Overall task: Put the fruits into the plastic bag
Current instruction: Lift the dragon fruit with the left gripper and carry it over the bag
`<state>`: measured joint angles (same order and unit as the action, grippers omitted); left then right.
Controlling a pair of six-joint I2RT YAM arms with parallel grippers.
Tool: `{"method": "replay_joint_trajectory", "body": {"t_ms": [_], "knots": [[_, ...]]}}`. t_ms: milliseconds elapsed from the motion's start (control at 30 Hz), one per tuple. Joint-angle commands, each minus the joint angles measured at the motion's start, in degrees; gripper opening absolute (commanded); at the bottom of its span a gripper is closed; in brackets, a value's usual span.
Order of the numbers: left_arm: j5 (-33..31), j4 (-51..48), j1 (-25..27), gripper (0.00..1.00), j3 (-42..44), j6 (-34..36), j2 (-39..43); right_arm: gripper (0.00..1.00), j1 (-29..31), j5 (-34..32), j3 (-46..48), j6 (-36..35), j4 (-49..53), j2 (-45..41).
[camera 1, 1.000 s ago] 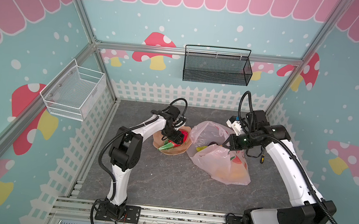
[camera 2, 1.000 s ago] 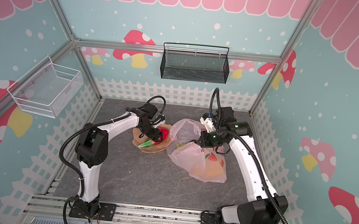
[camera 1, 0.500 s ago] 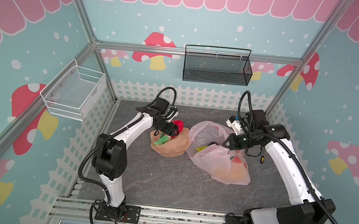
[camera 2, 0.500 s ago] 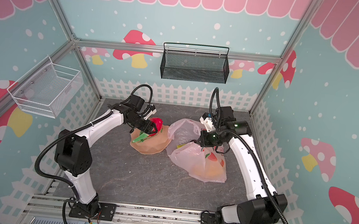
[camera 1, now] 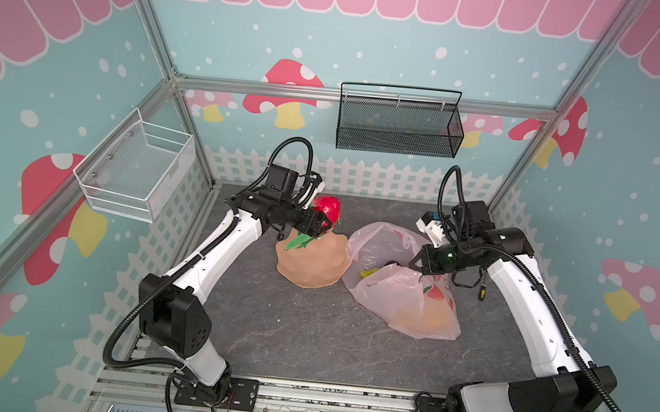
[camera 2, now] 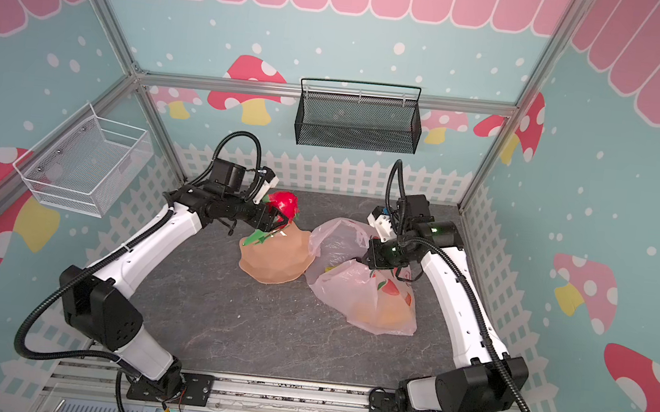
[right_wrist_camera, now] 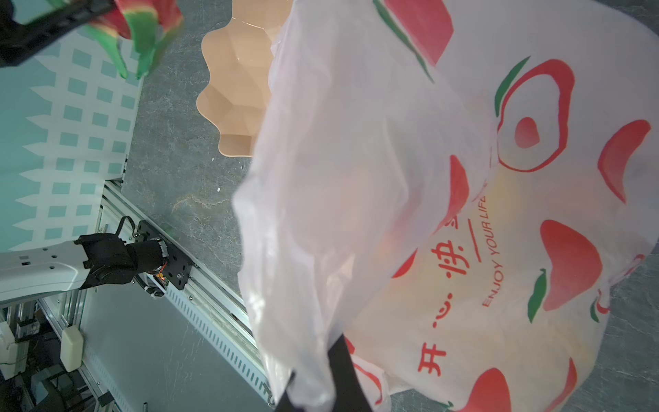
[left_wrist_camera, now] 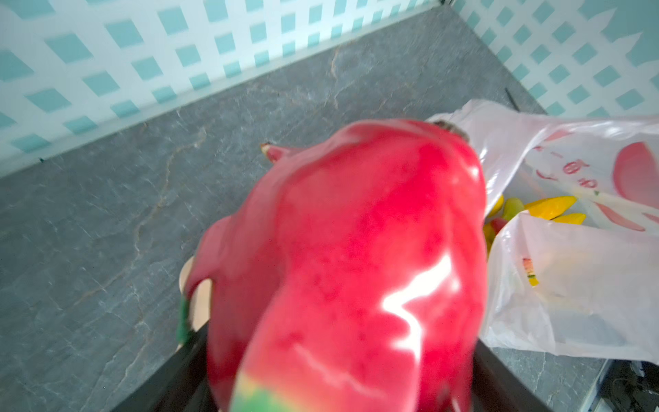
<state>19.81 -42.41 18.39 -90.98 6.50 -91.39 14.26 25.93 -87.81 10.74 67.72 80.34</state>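
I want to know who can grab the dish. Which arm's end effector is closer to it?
Left. The left end effector, holding the dragon fruit, hangs by the far rim of the dish. The right end effector, shut on the bag, is off to its side.

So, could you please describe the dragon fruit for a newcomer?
On the grey floor, find the pale pink plastic bag. Left of it sits a tan wavy dish; raised beside that, in the left arm's fingers, is the dragon fruit, the only glossy red thing with green tips.
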Motion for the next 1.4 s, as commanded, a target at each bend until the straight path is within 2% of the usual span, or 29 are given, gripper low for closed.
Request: {"method": "replay_joint_trajectory", "body": {"t_ms": [0,233,433,700,900,1067,1133,1367], "knots": [[2.3,3.8,0.4,0.34,0.5,2.6,3.2,0.00,0.1,0.0,-1.4,-1.2,1.1,0.5],[-2.6,0.4,4.8,0.34,0.6,8.7,3.3,0.00,0.1,-0.1,-1.5,-1.2,1.1,0.7],[-6.8,-3.3,14.2,0.34,-1.2,13.7,0.7,0.00,0.1,0.0,-1.5,-1.2,1.0,0.9],[-10.4,-5.6,22.4,0.32,-1.6,15.4,-3.7,0.00,0.1,-0.2,-1.7,-1.2,1.1,1.2],[-10.7,-5.6,25.1,0.32,-1.3,15.4,-5.9,0.00,0.1,-0.1,-1.7,-1.2,1.1,1.1],[-11.1,-5.9,25.8,0.32,-1.3,15.4,-7.4,0.00,0.1,0.1,-1.6,-1.2,1.1,0.9],[-12.2,-6.3,26.2,0.32,-0.9,18.0,-8.0,0.00,0.1,0.1,-1.5,-1.0,1.2,0.8],[-14.5,-6.2,26.4,0.31,-1.7,17.2,-11.4,0.00,0.0,0.1,-1.2,-1.1,1.1,0.5]]}}
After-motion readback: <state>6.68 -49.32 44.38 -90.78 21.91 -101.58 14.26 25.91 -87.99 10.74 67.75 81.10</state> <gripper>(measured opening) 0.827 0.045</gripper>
